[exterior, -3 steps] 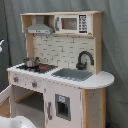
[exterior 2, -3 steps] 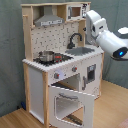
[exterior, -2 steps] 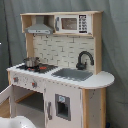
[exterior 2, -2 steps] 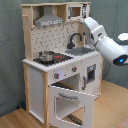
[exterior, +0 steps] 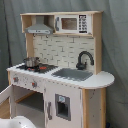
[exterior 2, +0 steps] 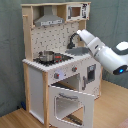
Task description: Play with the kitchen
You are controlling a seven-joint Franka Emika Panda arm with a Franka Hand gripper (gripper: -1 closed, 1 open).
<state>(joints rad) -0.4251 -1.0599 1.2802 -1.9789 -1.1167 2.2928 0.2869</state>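
We see the kitchen (exterior: 60, 75) built of pale matt wood with smooth white panels, and its hood (exterior: 39, 29) looks like dull grey metal. The faucet (exterior: 84, 59) is glossy black, the pot (exterior 2: 47, 55) on the stovetop shiny metal. The arm (exterior 2: 102, 50) wears smooth, glossy white plastic, and the floor (exterior 2: 112, 112) looks like wood.

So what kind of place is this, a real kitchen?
Probably a test room or lab, not a real kitchen: the kitchen is a child-size toy, a plain grey curtain hangs behind it, and a white robot arm is held in front of it.
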